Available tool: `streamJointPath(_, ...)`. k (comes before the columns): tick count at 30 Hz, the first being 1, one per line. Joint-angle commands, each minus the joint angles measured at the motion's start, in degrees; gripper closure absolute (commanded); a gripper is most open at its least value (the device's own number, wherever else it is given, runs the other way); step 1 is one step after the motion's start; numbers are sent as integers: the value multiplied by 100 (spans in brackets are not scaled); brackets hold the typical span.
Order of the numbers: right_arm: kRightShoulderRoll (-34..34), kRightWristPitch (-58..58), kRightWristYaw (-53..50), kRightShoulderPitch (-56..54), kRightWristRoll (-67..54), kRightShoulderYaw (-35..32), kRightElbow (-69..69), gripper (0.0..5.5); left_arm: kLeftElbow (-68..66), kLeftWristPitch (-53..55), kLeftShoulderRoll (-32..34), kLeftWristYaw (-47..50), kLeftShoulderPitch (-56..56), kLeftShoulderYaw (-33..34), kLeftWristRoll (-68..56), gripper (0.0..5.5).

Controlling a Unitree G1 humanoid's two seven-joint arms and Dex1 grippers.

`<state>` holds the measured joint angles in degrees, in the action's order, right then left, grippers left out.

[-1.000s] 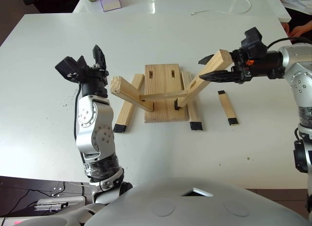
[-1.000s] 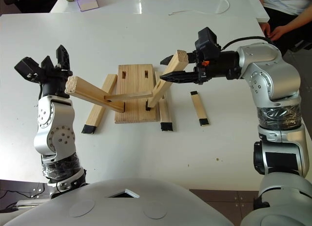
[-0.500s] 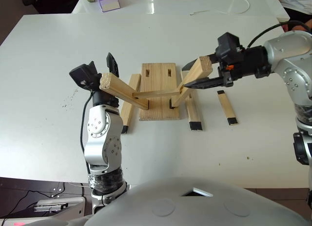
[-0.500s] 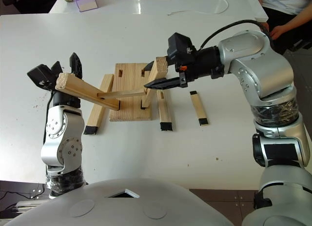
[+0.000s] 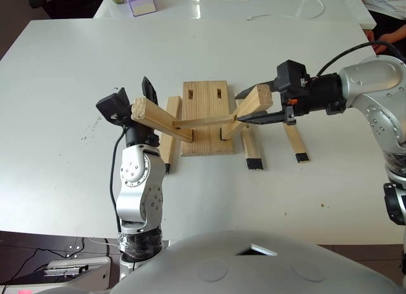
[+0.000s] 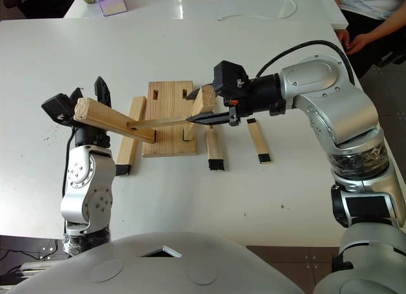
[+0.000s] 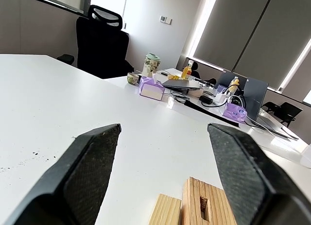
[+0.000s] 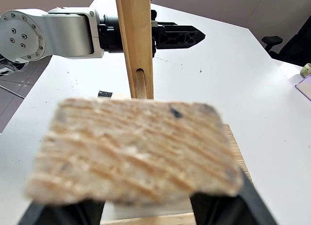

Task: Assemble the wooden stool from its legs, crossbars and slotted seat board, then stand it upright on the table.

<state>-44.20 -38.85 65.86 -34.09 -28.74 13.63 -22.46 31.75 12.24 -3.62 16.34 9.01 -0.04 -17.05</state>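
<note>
I see the seat board [image 5: 206,103] flat on the worktop [image 5: 76,65], centred. 1 loose leg [image 5: 166,145] lies left of it, a second leg [image 5: 250,145] right, a short crossbar [image 5: 295,143] farther right. The joined frame [image 5: 206,122] is over the board.

Head eyes overlook the table [image 5: 63,84]; wrists close.

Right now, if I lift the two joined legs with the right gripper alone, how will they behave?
Likely loose as a pair, though each leg looks like solid wood. The thin crossbar and the seat board link them, but the joints may twist or slip out. The right gripper clamps one leg; the far leg would probably swing down.
</note>
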Motion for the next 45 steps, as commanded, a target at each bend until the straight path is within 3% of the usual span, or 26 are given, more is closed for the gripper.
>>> streamJointPath(1,-43,-262,-301,-1,424,354,-7,349,-134,-44,-448,106,100,-384,214,218)
streamJointPath(7,82,-830,-453,-38,93,564,-548,349,-215,-115,-512,252,-111,-965,572,218)
streamJointPath(10,214,-1606,-598,-168,-533,340,-910,349,-259,-1,-495,208,-227,-1265,666,218)
streamJointPath(14,275,-2031,-834,-72,-577,343,-818,349,-219,39,-543,183,-223,-1199,476,218)
streamJointPath(20,246,-1834,-1332,266,-190,150,-479,349,-324,35,-202,158,-497,-189,81,218)
streamJointPath(26,157,-1834,-1570,349,-238,-218,-517,349,595,280,114,397,-144,1251,-634,218)
streamJointPath(31,114,-1817,-1649,424,-365,-275,-614,349,1577,1103,1219,268,-524,2461,-1758,236)
streamJointPath(33,85,-1765,-1582,416,-366,-216,-597,349,2106,1574,1573,275,-1006,2176,-2409,263)
streamJointPath(36,60,-1731,-1517,403,-379,-163,-604,349,2533,2371,1677,259,-1703,871,-2921,304)
streamJointPath(40,98,-1437,-1247,64,-144,257,-216,349,2552,3257,1632,285,-1876,-884,-2663,362)
streamJointPath(45,-219,-916,-319,-490,94,659,350,349,2149,3943,1595,653,-1364,-1831,-1960,446)
